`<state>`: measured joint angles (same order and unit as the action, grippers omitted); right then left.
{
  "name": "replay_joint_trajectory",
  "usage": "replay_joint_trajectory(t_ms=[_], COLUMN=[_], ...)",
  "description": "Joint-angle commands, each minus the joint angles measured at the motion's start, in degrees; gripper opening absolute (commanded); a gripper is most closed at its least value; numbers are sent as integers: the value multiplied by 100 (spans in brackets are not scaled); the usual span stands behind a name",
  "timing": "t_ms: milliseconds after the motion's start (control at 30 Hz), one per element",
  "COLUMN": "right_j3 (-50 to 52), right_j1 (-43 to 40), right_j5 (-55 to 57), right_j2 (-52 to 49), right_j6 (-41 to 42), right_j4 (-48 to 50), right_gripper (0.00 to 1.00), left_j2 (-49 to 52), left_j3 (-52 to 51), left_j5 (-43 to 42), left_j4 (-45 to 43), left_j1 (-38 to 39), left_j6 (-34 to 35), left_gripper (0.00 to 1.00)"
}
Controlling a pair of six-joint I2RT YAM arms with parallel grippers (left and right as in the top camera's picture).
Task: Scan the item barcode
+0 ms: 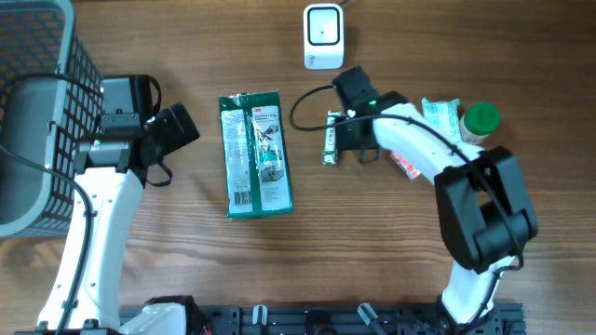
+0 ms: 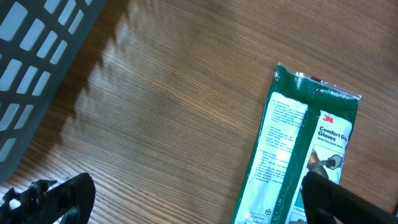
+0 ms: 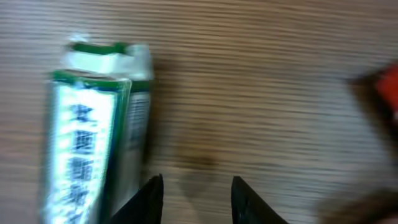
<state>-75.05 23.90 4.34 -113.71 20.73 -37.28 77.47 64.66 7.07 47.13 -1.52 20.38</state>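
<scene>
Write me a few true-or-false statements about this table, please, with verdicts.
1. The glove pack lies flat on the table. True.
2. The left gripper holds the glove pack. False: it is open and empty, beside the pack.
3. The right gripper grips the small green packet. False: its jaws are empty; the packet lies beside them.
4. The white scanner stands apart from the glove pack. True.
5. The basket sits beside the scanner. False: it stands by the left gripper.

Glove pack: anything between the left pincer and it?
Nothing visible: only bare table between the open left pincer and the glove pack. The small green packet lies on the pack's other side, apart.
</scene>
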Motion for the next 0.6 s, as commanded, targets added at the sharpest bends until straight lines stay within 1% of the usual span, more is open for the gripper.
replay_joint_trajectory(t_ms=[0, 67, 200, 233, 300, 333, 400, 567], right_j3=[-26, -116, -385, -398, -398, -398, -396, -256], right_j1=[-192, -238, -260, -258, -225, -181, -24, 511], right_j5=[164, 127, -623, -826, -1191, -1318, -1322, -551], right_j2=[-116, -57, 304, 422, 603, 640, 643, 501], right_j6=[-109, -157, -175, -96, 304, 557, 675, 874], right_j4=[-26, -85, -293, -273, -247, -247, -223, -24], right_gripper=[37, 40, 42, 45, 57, 59, 59, 58], left_j2=[11, 11, 11, 11, 11, 11, 11, 11], left_j3=[28, 28, 28, 28, 28, 28, 28, 28], left_j5=[52, 50, 52, 50, 50, 50, 50, 52], left_j4=[-11, -11, -11, -13, -11, -13, -13, -13], left_j1=[-26, -26, -26, -26, -26, -26, -26, -26], left_j6=[-63, -63, -66, -66, -66, -63, -63, -63], left_gripper=[100, 100, 100, 100, 100, 100, 100, 100])
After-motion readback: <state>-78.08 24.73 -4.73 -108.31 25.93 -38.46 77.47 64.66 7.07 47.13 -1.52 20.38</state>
